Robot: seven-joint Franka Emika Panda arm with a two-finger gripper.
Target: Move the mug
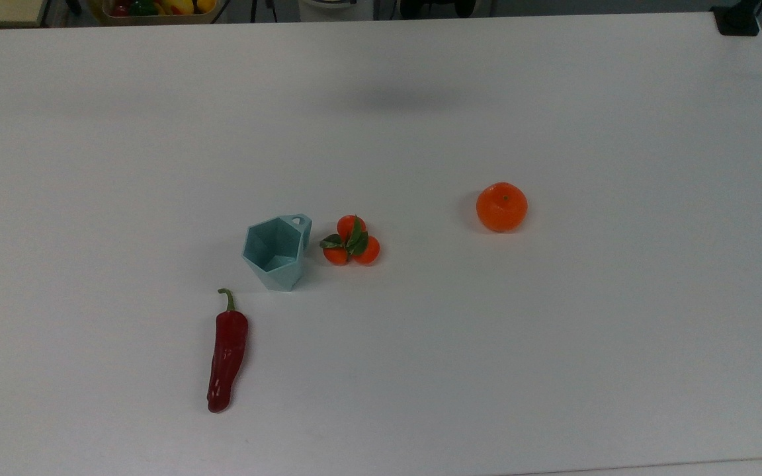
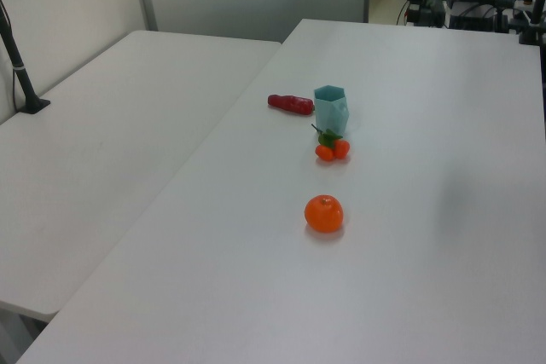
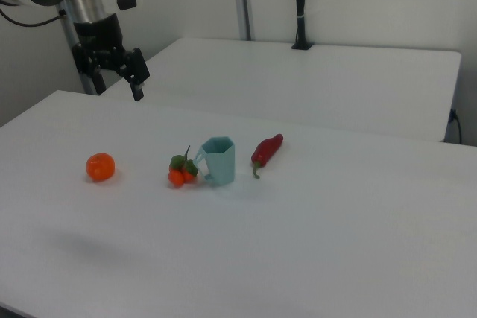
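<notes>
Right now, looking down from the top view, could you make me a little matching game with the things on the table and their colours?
Things:
1. mug
2. chili pepper
3. single orange
4. small fruit cluster

Descriptions:
A. dark red, long, with a green stem
B. orange, with green leaves
C. pale teal-blue
D. plain orange, alone toward the top view's right

Pairs: 1-C, 2-A, 3-D, 4-B

You've got the mug (image 1: pixel 277 252) (image 2: pixel 331 110) (image 3: pixel 218 160) upright on the white table (image 1: pixel 553 330): pale teal, faceted sides, hexagonal rim, empty, small loop handle toward the top view's upper right.
</notes>
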